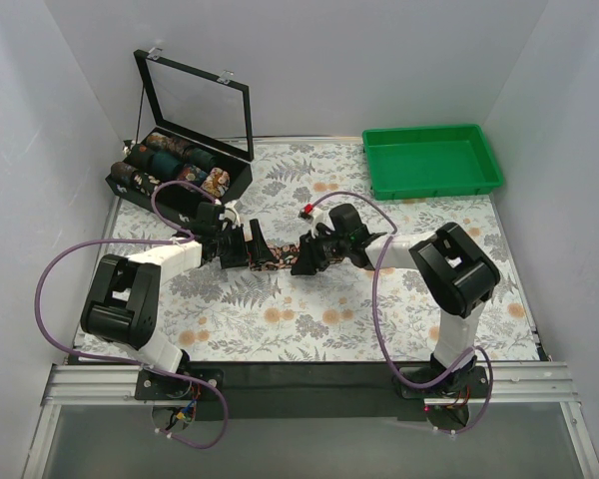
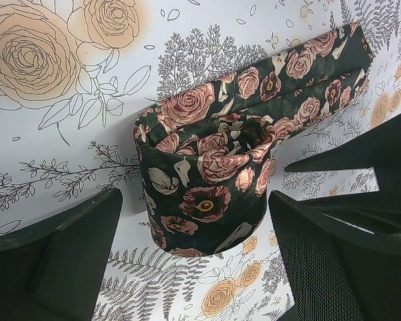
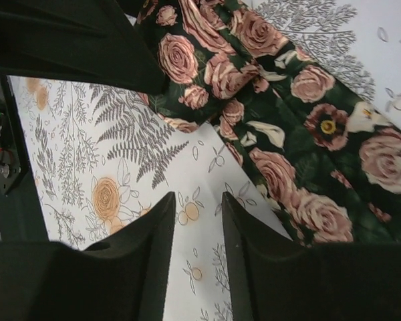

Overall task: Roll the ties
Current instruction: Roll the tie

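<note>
One tie (image 2: 202, 175), dark with pink roses, is partly wound into an upright roll on the floral cloth. Its loose tail (image 2: 307, 73) runs away to the upper right. My left gripper (image 2: 195, 200) is open, a finger (image 2: 60, 254) on each side of the roll and neither touching it. In the top view the roll (image 1: 259, 246) sits between the left gripper's fingers. The tail (image 3: 301, 147) runs past my right gripper (image 3: 198, 200). That gripper's jaws stand a narrow gap apart over bare cloth, holding nothing. The right gripper (image 1: 305, 257) is partway along the tail.
A black box (image 1: 242, 181) with a raised clear lid holds several rolled ties (image 1: 170, 160) at the back left. A green tray (image 1: 431, 160) stands at the back right. The floral table covering (image 1: 379, 309) spreads under everything. White walls close in the sides.
</note>
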Controlling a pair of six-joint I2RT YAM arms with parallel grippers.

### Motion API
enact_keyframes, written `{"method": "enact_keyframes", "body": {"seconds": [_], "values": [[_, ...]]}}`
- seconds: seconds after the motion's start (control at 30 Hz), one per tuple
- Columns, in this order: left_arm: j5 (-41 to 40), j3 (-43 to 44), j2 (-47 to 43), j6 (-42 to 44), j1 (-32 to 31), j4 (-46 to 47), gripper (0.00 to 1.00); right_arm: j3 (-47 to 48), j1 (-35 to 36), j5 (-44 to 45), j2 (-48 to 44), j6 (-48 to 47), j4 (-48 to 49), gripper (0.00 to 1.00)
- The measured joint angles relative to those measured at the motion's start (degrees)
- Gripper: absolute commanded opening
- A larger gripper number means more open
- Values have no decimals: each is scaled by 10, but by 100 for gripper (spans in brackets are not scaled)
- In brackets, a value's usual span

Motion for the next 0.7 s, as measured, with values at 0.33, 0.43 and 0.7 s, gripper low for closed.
{"method": "enact_keyframes", "body": {"seconds": [0.33,0.43,0.7], "values": [[-2,0,0,-9,0,0,84,32,35,-22,58,56,57,25],[-2,0,0,-9,0,0,84,39,36,-23,72,70,74,24],[-2,0,0,-10,0,0,84,50,35,-20,90,90,91,20]]}}
